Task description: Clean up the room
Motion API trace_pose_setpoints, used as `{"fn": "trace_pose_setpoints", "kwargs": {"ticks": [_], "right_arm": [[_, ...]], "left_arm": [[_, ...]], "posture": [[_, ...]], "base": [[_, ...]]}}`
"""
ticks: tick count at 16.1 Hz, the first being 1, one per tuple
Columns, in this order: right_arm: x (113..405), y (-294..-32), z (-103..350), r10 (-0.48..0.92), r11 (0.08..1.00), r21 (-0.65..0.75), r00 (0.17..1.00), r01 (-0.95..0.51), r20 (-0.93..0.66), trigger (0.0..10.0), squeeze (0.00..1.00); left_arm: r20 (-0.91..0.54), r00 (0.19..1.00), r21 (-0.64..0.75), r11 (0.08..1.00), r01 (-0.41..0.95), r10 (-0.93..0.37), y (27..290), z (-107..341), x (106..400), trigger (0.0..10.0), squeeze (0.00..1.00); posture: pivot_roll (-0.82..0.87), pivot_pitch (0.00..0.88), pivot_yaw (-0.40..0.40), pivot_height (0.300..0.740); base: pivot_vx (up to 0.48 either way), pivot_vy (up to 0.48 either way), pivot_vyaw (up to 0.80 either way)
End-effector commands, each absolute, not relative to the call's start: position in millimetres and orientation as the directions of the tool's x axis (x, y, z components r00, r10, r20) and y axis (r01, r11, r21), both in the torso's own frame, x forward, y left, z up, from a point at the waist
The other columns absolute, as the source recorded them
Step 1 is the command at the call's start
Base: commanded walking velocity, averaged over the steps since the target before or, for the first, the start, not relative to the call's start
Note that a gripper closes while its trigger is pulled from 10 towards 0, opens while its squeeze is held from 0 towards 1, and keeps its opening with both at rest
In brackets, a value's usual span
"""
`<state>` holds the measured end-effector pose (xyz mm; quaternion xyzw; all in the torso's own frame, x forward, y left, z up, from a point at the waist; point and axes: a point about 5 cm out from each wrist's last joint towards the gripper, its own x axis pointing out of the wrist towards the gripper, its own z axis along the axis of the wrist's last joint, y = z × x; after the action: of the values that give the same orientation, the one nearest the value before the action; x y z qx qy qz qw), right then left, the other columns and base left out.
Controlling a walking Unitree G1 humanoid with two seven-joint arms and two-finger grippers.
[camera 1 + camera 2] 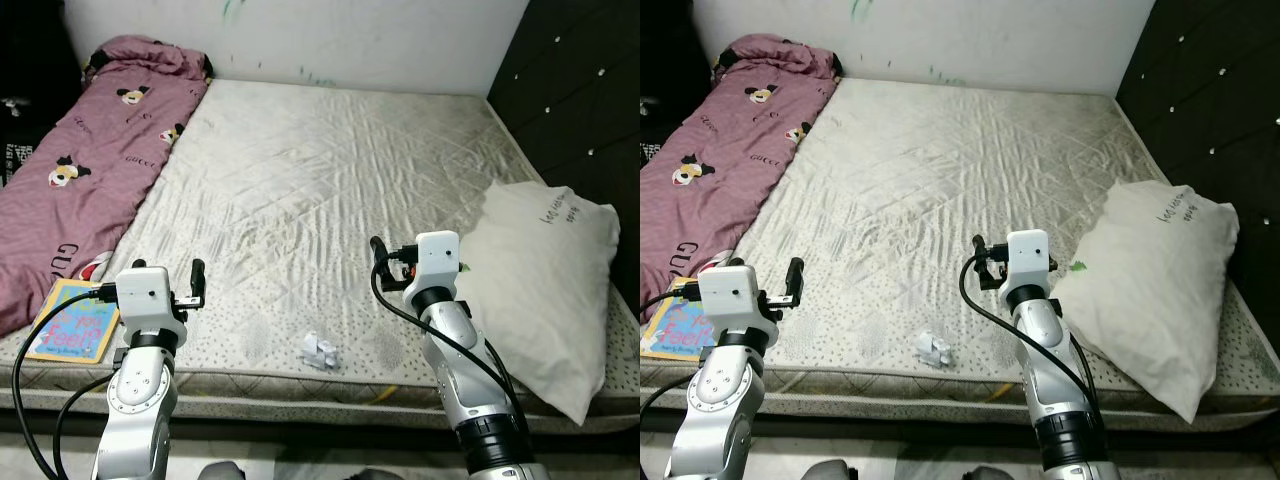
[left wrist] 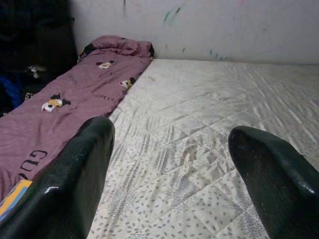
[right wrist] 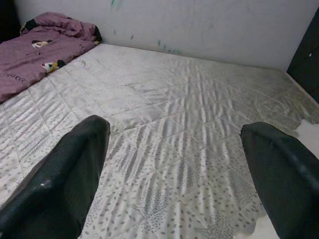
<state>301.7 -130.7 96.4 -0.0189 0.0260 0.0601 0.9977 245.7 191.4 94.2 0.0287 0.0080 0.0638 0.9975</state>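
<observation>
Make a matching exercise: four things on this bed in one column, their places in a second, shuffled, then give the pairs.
Things:
1. pillow
2. purple blanket
3. crumpled paper
4. picture book

Places:
A. near edge of the mattress, between the two arms
B. near left corner, beside the left claw
C. right side
D. along the left side

Pairs: 1-C, 2-D, 3-A, 4-B

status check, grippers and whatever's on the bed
Left gripper open, right gripper open, both raised over the mattress. Crumpled paper near its front edge, untouched. Book, pink blanket left; pillow right.
</observation>
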Motion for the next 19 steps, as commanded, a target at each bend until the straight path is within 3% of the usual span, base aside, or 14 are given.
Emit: {"fn": "trace_pose_setpoints", "kwargs": {"ticks": [1, 6, 19], "right_arm": [[302.2, -134.0, 97.7, 0.115, 0.993, -0.033, 0.992, -0.117, -0.056, 10.0, 0.00], [302.7, -133.2, 97.4, 0.126, 0.991, -0.038, 0.991, -0.128, -0.055, 10.0, 0.00], [305.6, -123.9, 99.0, 0.170, 0.984, -0.040, 0.984, -0.172, -0.049, 10.0, 0.00]], "left_arm": [[-0.010, 0.993, 0.063, 0.991, -0.118, 0.118, 190.0, 96.5, 247.7, 10.0, 0.00], [-0.009, 0.992, 0.066, 0.990, -0.127, 0.128, 189.4, 96.2, 249.2, 10.0, 0.00], [0.002, 0.987, 0.057, 0.985, -0.163, 0.163, 188.5, 100.4, 253.7, 10.0, 0.00]], "posture": [[0.10, 0.020, -0.055, 0.655], [0.10, 0.013, -0.059, 0.591], [0.09, 0.054, -0.067, 0.576]], "base": [[0.000, 0.000, 0.00], [0.000, 0.000, 0.00], [0.000, 0.000, 0.00]]}}
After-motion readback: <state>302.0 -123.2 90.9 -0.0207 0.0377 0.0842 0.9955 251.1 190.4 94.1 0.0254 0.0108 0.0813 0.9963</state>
